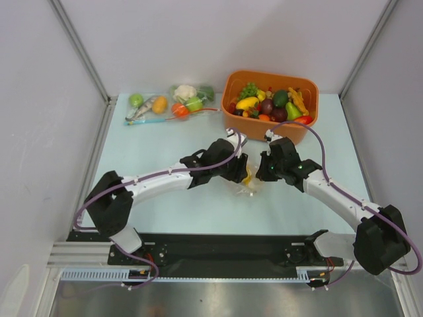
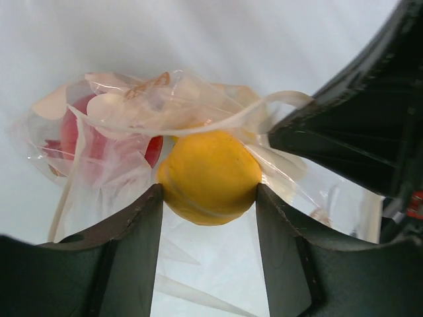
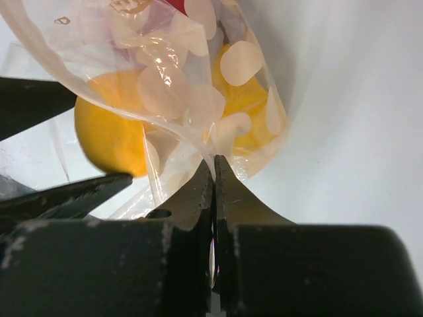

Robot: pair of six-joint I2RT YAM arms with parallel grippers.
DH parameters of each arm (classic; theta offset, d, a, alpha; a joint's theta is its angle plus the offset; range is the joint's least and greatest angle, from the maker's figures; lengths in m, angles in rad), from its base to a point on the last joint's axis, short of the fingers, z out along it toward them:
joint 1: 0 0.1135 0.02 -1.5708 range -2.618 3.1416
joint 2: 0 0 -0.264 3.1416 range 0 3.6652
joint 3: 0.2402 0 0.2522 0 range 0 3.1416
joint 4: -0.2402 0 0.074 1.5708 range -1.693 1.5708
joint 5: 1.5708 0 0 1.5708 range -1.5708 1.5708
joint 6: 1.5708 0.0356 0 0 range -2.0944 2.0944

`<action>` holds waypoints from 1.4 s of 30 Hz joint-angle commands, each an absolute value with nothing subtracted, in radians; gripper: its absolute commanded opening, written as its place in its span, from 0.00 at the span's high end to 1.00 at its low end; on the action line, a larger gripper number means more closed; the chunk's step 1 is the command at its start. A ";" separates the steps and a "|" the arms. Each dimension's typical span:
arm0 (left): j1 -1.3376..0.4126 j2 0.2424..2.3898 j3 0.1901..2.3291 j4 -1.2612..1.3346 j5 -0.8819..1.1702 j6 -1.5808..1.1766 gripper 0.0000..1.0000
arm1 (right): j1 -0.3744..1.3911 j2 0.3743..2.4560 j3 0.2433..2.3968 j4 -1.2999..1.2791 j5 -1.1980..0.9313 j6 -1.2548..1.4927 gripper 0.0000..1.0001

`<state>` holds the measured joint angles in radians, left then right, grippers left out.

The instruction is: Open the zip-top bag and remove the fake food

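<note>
- Left tool half-open, its jaws clamped either side of a round glossy yellow-orange plastic fruit
- Right tool fully closed, pinching the film of the clear crinkly plastic zip-top bag
- Bag sits mid-worktop between both tools, round red plastic fruit inside

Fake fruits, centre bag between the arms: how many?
3: one yellow fruit between the left jaws, second yellow fruit and red fruit inside the zip-top bag; more may be hidden.
</note>
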<state>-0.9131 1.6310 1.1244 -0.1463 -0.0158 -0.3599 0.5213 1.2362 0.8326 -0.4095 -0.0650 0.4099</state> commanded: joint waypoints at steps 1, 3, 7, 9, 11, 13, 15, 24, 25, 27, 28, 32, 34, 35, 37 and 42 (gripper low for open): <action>-0.908 1.569 1.112 -0.104 0.052 -0.399 1.00 | 0.523 1.236 0.833 -0.400 -0.055 0.403 1.00; -0.907 1.545 1.108 -0.121 0.064 -0.399 1.00 | 0.525 1.235 0.831 -0.403 -0.052 0.405 1.00; -0.907 1.502 1.106 -0.161 0.080 -0.387 1.00 | 0.526 1.230 0.830 -0.406 -0.048 0.406 1.00; -0.907 1.490 1.115 -0.204 0.095 -0.377 1.00 | 0.526 1.229 0.831 -0.406 -0.046 0.405 1.00; -0.907 1.480 1.115 -0.225 0.107 -0.373 1.00 | 0.526 1.229 0.833 -0.406 -0.043 0.406 1.00; -0.907 1.457 1.108 -0.250 0.114 -0.371 1.00 | 0.526 1.229 0.833 -0.408 -0.041 0.405 1.00; -0.907 1.447 1.104 -0.267 0.115 -0.368 1.00 | 0.526 1.229 0.833 -0.407 -0.038 0.406 1.00; -0.902 1.335 1.138 -0.319 0.143 -0.333 1.00 | 0.526 1.226 0.833 -0.408 -0.040 0.407 1.00; -0.897 1.332 1.158 -0.324 0.150 -0.319 1.00 | 0.525 1.226 0.834 -0.408 -0.040 0.407 1.00; -0.873 1.322 1.178 -0.331 0.170 -0.318 0.99 | 0.526 1.227 0.834 -0.406 -0.041 0.407 1.00; -0.864 1.321 1.196 -0.331 0.178 -0.316 1.00 | 0.526 1.227 0.836 -0.407 -0.040 0.407 1.00; -0.795 1.316 1.259 -0.318 0.193 -0.308 1.00 | 0.526 1.221 0.836 -0.408 -0.040 0.408 1.00; -0.763 1.340 1.316 -0.307 0.206 -0.302 1.00 | 0.526 1.218 0.834 -0.410 -0.040 0.410 1.00; -0.734 1.353 1.340 -0.305 0.206 -0.301 1.00 | 0.526 1.219 0.834 -0.408 -0.040 0.411 1.00; -0.707 1.409 1.423 -0.299 0.212 -0.295 1.00 | 0.526 1.218 0.834 -0.410 -0.040 0.410 1.00; -0.643 1.580 1.624 -0.322 0.187 -0.270 1.00 | 0.529 1.215 0.834 -0.411 -0.043 0.411 1.00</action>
<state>-0.6701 1.4883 1.5200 -0.3305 0.1879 -0.3065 0.5228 1.2362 0.8322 -0.4137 -0.0570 0.4107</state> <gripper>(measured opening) 0.578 0.011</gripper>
